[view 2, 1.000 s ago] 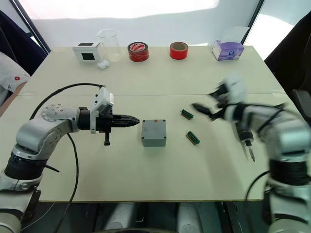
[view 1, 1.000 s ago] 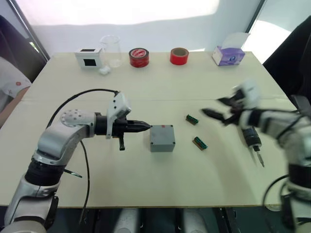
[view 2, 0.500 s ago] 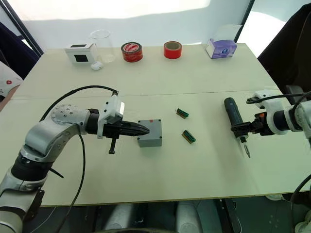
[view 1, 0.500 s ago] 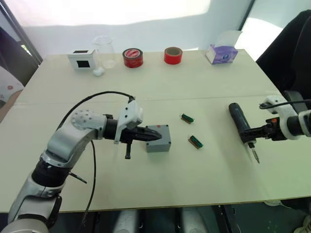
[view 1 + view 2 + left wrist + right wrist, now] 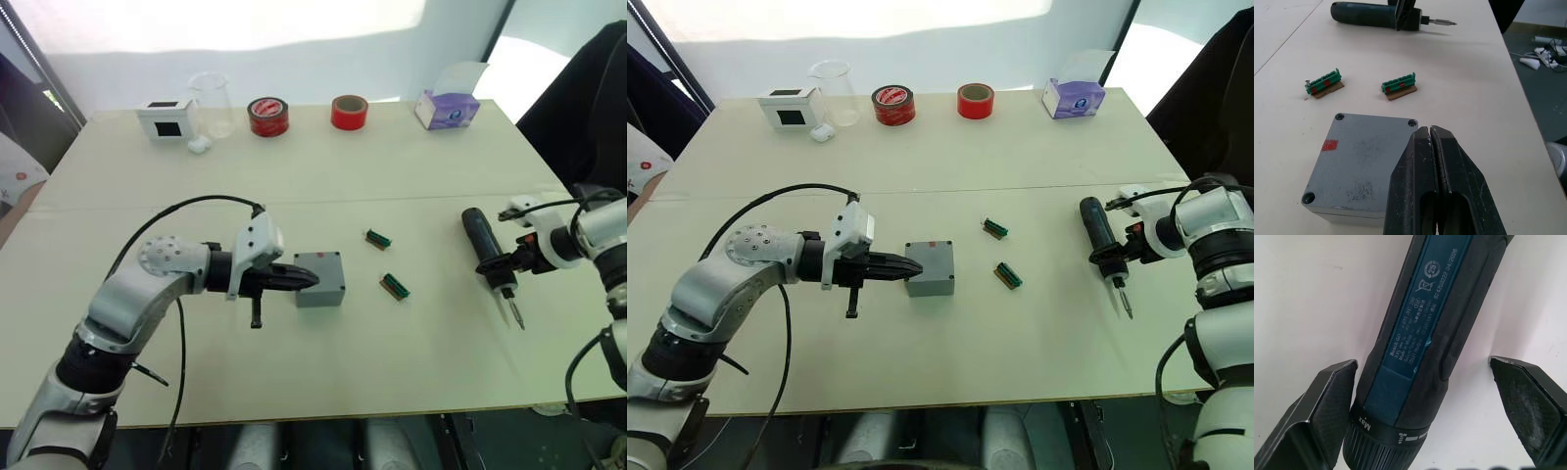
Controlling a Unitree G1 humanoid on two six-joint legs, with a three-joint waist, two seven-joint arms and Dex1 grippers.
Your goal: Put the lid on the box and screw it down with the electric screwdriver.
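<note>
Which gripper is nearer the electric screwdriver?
Right. The right gripper straddles the electric screwdriver, open; the left gripper, shut, sits at the box.

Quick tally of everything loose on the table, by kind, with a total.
Gray box: 1
Electric screwdriver: 1
Green connector strips: 2
Red tape rolls: 2
Glass beaker: 1
White box: 1
Tissue box: 1
Small white object: 1
Total: 10

A pale beige table (image 5: 323,166) is laid with a gray square box (image 5: 319,279), a black electric screwdriver (image 5: 486,249), two green connectors (image 5: 388,262) and two red tape rolls (image 5: 308,114).
</note>
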